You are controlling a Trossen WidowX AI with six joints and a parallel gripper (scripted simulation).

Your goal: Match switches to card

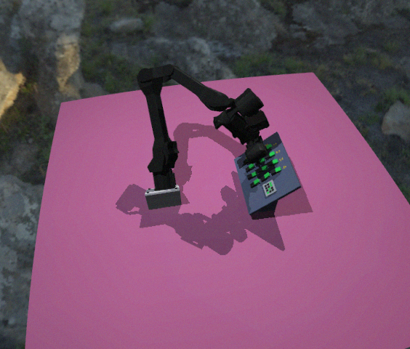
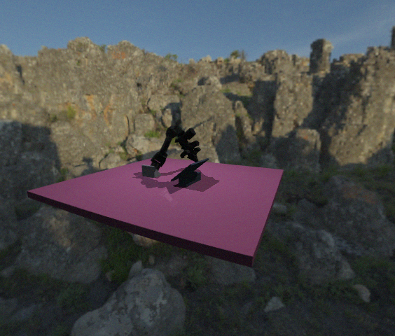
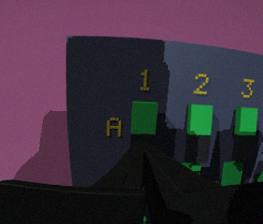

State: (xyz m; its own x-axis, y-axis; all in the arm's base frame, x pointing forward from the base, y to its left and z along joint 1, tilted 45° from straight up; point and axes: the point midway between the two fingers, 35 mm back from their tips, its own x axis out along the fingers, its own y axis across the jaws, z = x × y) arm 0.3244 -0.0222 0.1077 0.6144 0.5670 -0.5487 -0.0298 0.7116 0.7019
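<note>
The tilted blue-grey panel (image 1: 289,181) (image 3: 91,75) carries rows of green and dark switches. The small white-bordered card (image 1: 269,187) with green and dark squares lies beside the grid; it is outside the wrist view. My gripper (image 3: 141,149) (image 2: 196,160) is shut, empty, with its tips at the dark near half of switch A1 (image 3: 144,118). Whether they touch it I cannot tell. Switches A2 (image 3: 200,119) (image 1: 272,153) and A3 (image 3: 246,121) (image 1: 275,161) show green far halves. Parts of the lower rows are hidden behind the fingers in the wrist view.
The panel stands on a dark support on the pink table (image 1: 198,293) (image 2: 176,217). The arm's grey base block (image 1: 163,198) (image 2: 150,171) is left of the panel in the top view. The arm's shadow falls across part of the panel.
</note>
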